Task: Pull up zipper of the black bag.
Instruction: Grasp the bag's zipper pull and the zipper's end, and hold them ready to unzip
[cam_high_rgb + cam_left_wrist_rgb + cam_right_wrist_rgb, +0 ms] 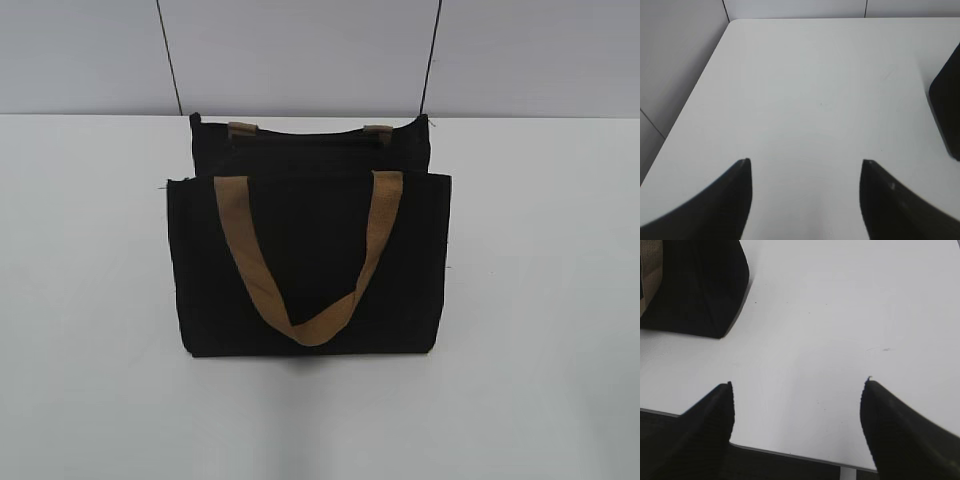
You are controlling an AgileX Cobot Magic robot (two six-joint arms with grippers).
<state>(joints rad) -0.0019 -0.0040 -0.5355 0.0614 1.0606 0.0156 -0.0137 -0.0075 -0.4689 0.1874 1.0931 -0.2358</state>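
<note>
Left hand [805,162], in its wrist view, is hovering with its two dark fingers [735,195] spread wide apart and nothing between them, only bare white surface [815,90] showing in the gap. Right hand [797,382] is standing likewise agape, fingertips [722,405] well separated and gripping nothing, poised above the near edge of the surface. Neither hand is touching the black bag [310,260]: in the left wrist view a dark corner of it is showing at the right margin, and in the right wrist view its lower corner is lying at upper left, well apart from the fingers. In the exterior view, where neither hand appears, the bag is standing upright at the middle of the surface, its front panel facing the camera. One tan handle [310,270] is hanging down over the front in a V; the ends of the second handle [243,129] are peeking out at the rear top edge. The zipper along the top is too dark to make out, and its pull tab cannot be located.
</note>
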